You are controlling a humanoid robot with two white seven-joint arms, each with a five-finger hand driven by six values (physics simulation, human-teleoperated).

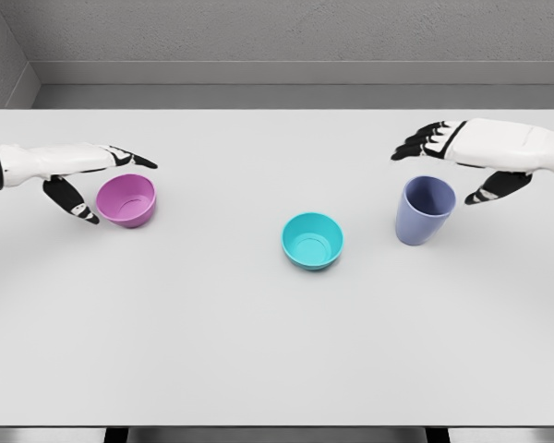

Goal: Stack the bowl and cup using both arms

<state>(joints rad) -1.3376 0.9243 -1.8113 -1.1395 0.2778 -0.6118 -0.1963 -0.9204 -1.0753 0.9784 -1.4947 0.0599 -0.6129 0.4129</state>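
Observation:
A pink bowl (126,199) sits upright at the left of the white table (258,351). My left hand (102,180) hovers just left of and over it, fingers spread above its rim and thumb down beside its wall, holding nothing. A teal bowl (312,240) stands near the middle. Right of it stands a lavender cup (424,209), upright. My right hand (452,161) hangs above and slightly right of the cup, fingers extended over it, thumb lowered at its right side, not touching it.
The table's far edge meets a grey wall at the back. Its front edge runs along the bottom of the view.

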